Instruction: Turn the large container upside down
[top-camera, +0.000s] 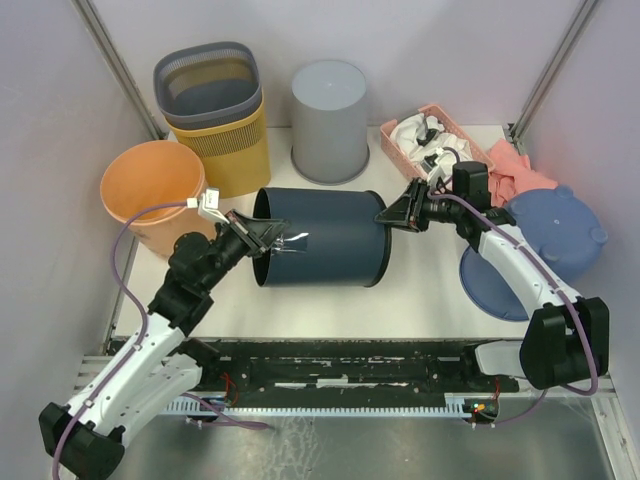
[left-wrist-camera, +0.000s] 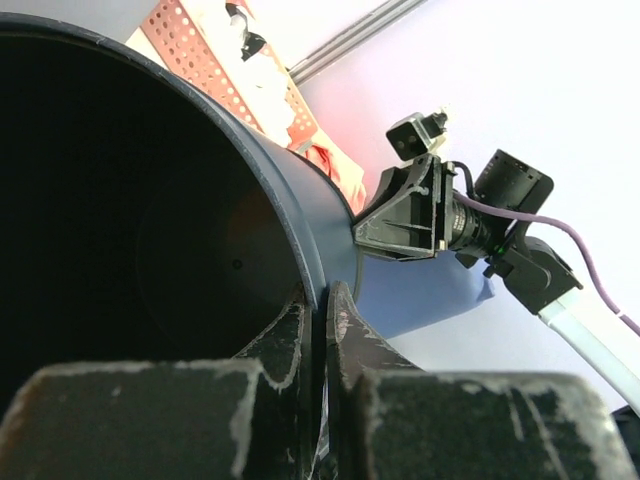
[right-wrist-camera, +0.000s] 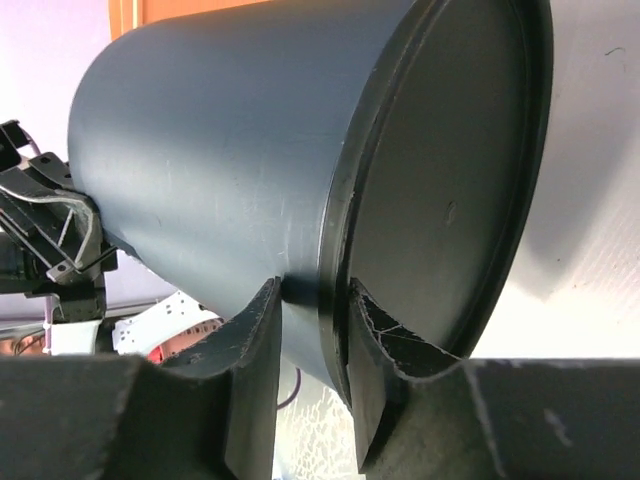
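The large container (top-camera: 325, 238), a dark blue cylinder, lies on its side mid-table with its open mouth to the left. My left gripper (top-camera: 262, 238) is shut on the mouth's rim, one finger inside and one outside; in the left wrist view the jaws (left-wrist-camera: 322, 300) pinch the thin rim (left-wrist-camera: 300, 225). My right gripper (top-camera: 385, 215) sits at the closed base, on the right. There the right gripper's (right-wrist-camera: 312, 295) jaws straddle the base edge of the container (right-wrist-camera: 220, 150), one finger on the wall and the other on the bottom.
An orange bucket (top-camera: 150, 180) stands at the left. Behind it are a yellow basket (top-camera: 225, 140) and a grey bin (top-camera: 330, 120). A pink basket (top-camera: 430, 135) and pink cloth (top-camera: 520, 170) sit back right, above an upturned blue bucket (top-camera: 555, 235).
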